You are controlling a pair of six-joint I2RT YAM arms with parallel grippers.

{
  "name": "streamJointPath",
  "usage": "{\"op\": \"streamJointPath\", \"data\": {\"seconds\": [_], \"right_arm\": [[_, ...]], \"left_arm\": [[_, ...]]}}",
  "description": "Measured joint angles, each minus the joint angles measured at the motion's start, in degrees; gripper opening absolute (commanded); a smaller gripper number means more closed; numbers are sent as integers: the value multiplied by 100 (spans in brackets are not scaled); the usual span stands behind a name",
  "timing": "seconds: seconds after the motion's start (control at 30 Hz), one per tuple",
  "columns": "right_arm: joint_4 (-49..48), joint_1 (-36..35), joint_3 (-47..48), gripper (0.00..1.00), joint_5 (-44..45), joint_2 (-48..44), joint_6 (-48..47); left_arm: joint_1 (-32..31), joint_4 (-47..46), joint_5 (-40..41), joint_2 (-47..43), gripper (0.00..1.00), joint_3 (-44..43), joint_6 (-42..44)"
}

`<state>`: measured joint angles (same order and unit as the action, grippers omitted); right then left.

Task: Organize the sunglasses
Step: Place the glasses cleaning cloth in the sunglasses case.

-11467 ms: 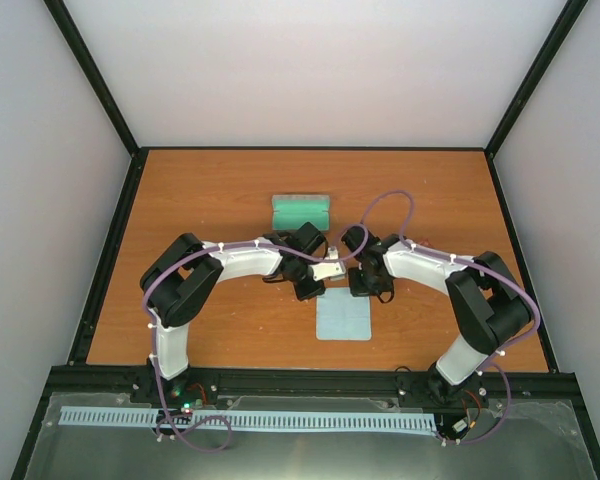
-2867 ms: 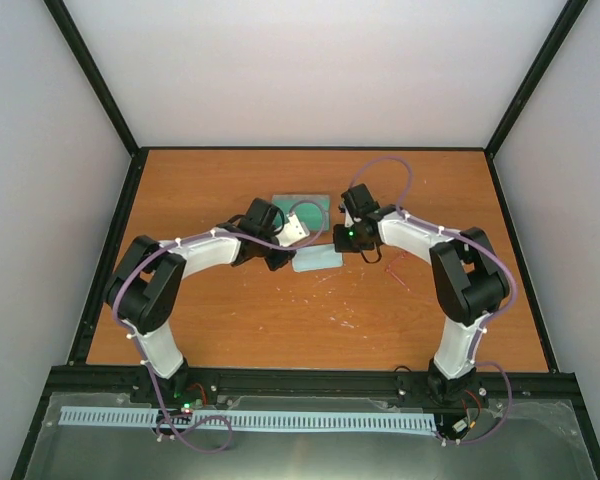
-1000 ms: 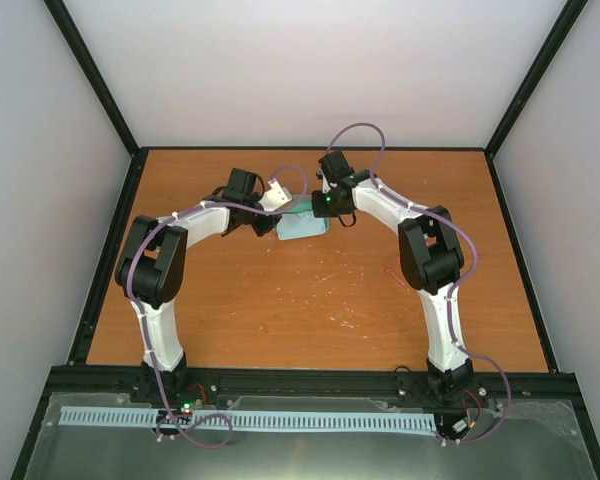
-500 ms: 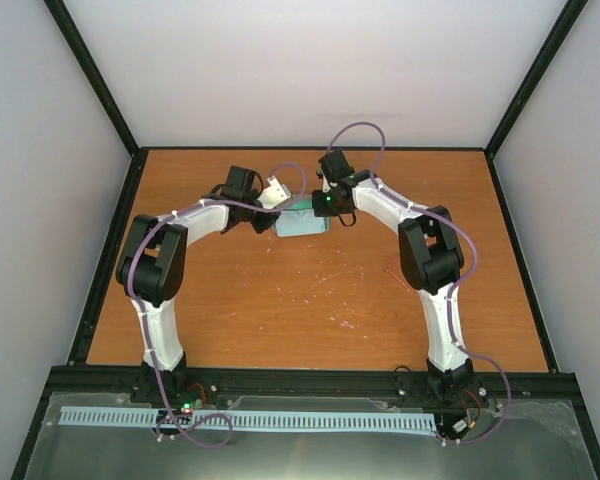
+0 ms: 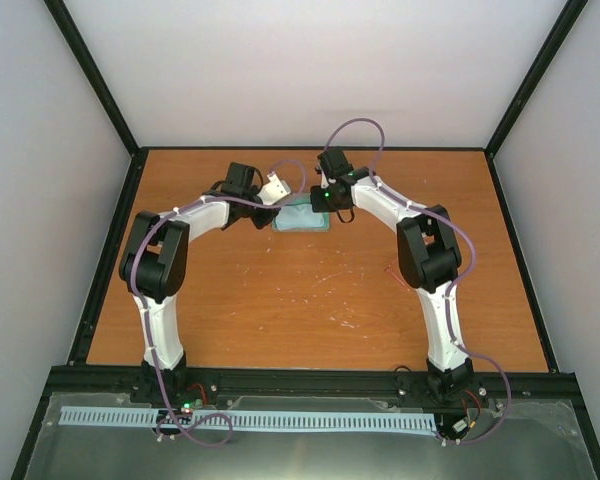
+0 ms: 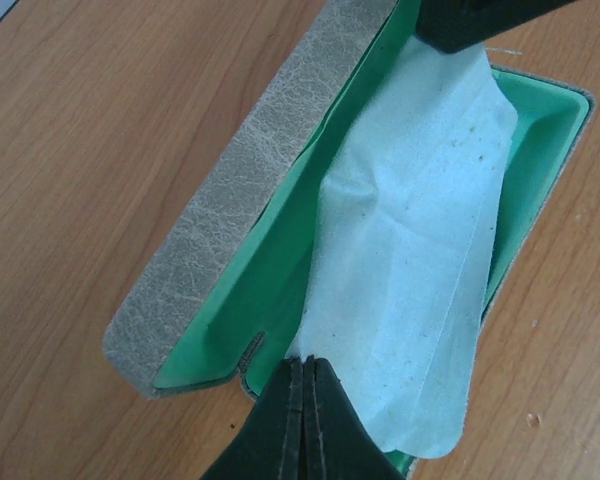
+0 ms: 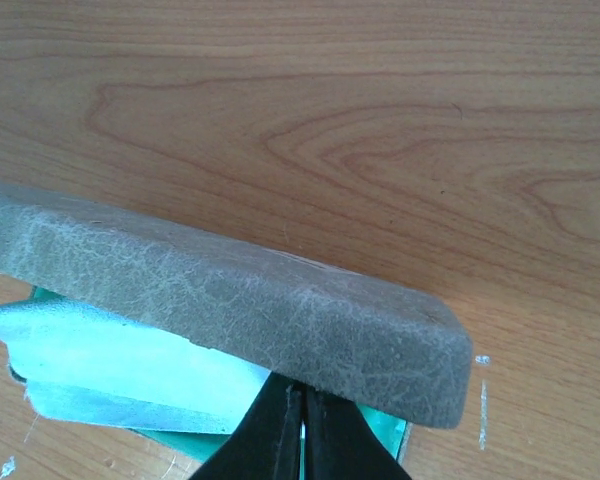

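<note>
The grey case (image 6: 242,200) stands open at the back of the table, its teal lining (image 6: 270,290) showing. The light blue cloth (image 6: 420,240) is draped along the inside of the case. My left gripper (image 6: 305,362) is shut on the cloth's near corner. My right gripper (image 7: 299,388) is shut on the cloth's other end, its tips tucked under the grey lid (image 7: 230,290). In the top view the case and cloth (image 5: 302,216) lie between the left gripper (image 5: 267,213) and the right gripper (image 5: 330,205). The red-pink sunglasses (image 5: 392,271) lie on the table beside my right arm's elbow.
The wooden table (image 5: 280,300) has a black frame round it and white walls behind. The case sits close to the back edge. My two arms reach far forward and arch over the table's left and right sides.
Both grippers carried the cloth from the middle of the table back to the case. In the last second it has settled lower into the open case.
</note>
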<state>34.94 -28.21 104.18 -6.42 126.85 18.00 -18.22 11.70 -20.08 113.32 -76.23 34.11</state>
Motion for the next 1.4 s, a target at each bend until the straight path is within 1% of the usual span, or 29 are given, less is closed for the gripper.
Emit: {"op": "streamJointPath", "data": {"seconds": [0.27,0.83,0.97,1.23,1.33,1.4], "right_arm": [[20,0,42,3,-2,201,-4],[15,33,39,3,179,210,-15],[2,39,33,3,192,210,-15],[-2,44,33,16,164,210,39],[-4,44,22,24,168,210,46],[-7,44,2,29,173,210,66]], "left_arm": [[22,-11,-20,186,1,-79,33],[22,-59,-59,249,1,-125,48],[22,-61,-81,282,5,-142,52],[22,-61,-94,348,15,-177,83],[22,-59,-94,348,21,-175,85],[22,-59,-94,348,23,-175,85]]}}
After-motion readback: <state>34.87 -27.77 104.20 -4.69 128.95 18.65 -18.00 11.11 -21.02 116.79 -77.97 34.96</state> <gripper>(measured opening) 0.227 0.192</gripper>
